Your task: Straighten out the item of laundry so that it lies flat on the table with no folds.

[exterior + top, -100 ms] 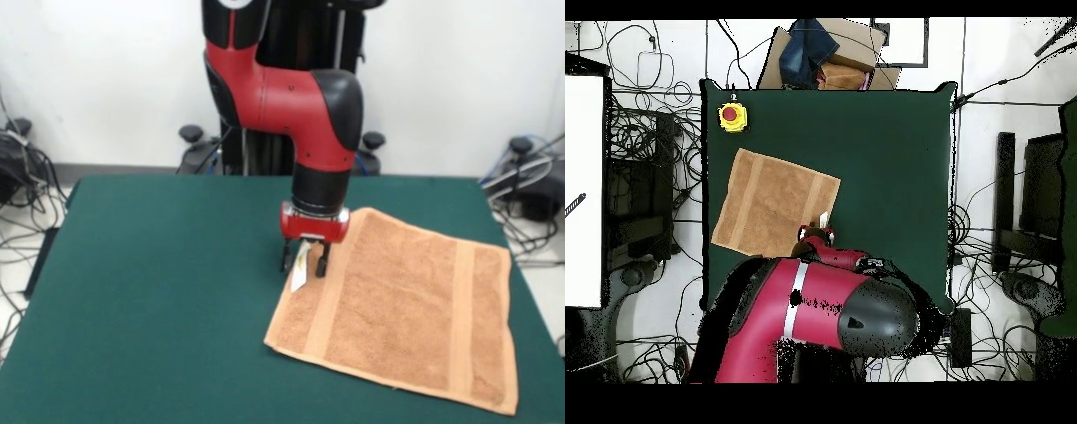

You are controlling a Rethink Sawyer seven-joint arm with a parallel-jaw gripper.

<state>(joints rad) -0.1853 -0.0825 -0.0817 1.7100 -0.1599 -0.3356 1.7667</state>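
One towel (pixel 406 314), one gripper (pixel 305 262) and one table (pixel 159 300) are in play, with a single yellow box carrying a red button (pixel 732 117) at a table corner, well away from the gripper. The orange-tan towel lies spread nearly flat, turned askew to the table's edges, with two woven bands (pixel 463 314) running across it. The gripper stands upright directly at one towel edge, its two dark fingers (pixel 323 261) spread almost fully open on either side of the white tag (pixel 299 268), which stands lifted between them; they do not pinch it. Nearly all the cloth stretches away from the gripper to one side.
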